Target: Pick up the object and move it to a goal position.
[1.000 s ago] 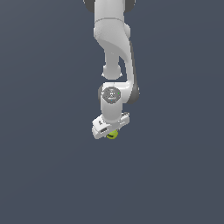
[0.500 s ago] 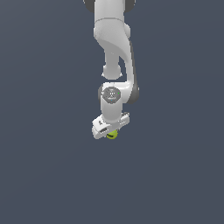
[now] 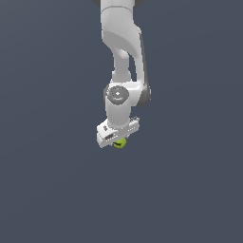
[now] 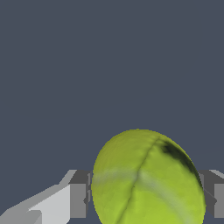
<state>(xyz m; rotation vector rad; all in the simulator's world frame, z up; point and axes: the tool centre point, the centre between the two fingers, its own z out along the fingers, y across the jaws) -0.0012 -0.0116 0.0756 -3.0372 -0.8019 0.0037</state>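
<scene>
The gripper is closed on the ball, a grey finger pressed to each side of it. The yellow-green ball shows a dark mark and pale seam lines in the wrist view. The white arm hangs straight down over a plain grey surface, whose edges are out of view.

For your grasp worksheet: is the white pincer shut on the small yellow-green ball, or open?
Shut on it: the white pincer has grey fingers flanking the small yellow-green ball on both sides.
</scene>
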